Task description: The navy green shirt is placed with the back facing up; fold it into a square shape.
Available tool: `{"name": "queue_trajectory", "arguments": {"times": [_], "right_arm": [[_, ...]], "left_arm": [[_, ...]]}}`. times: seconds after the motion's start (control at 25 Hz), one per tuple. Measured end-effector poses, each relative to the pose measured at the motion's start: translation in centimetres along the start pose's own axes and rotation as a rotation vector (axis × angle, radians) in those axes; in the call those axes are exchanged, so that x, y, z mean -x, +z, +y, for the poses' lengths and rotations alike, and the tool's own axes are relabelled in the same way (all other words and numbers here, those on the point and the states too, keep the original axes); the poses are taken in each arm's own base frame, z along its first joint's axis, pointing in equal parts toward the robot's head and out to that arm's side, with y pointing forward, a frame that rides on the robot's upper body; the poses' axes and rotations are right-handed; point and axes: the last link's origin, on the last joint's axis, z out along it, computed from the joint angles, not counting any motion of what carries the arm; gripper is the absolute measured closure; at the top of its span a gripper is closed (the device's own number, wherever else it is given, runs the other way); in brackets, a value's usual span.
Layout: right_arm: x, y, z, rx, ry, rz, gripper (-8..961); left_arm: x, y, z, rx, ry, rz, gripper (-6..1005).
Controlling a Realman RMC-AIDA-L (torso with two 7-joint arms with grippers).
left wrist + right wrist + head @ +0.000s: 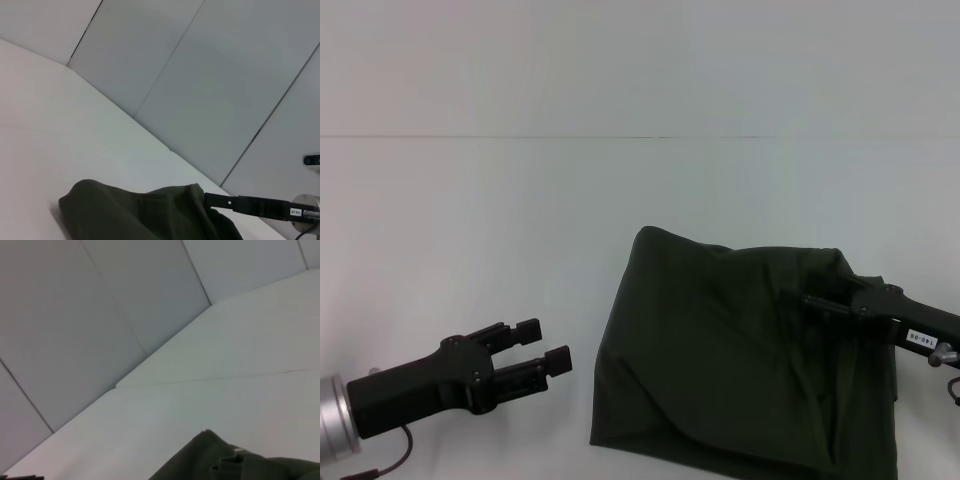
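Opening at the navy green shirt [720, 350], right gripper [810, 298]; left gripper [549, 348] fingers parted, empty.

small white label on right arm [918, 338] — print unreadable

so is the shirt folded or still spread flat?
Folded: the navy green shirt lies as a compact, doubled-over bundle, no sleeves showing, edges uneven. Right gripper is on it.
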Motion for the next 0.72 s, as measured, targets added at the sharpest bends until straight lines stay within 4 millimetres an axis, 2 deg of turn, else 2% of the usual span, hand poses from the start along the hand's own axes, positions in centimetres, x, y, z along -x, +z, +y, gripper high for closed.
{"name": "queue_trajectory", "arguments": {"times": [0.08,0.52,0.72], "right_arm": [[0.1,0.1,-0.1,-0.008,0.000,-0.001,108],[0.2,2.4,-0.2,-0.029,-0.009,0.048,5],[0.1,3.0,-0.3,-0.040,-0.004,0.057,9]], "left_arm": [[-0.1,0.1,0.0,0.001,0.001,0.000,171],[0.0,0.0,0.0,0.000,0.000,0.002,172],[0.0,0.0,0.0,-0.001,-0.001,0.003,172]]}}
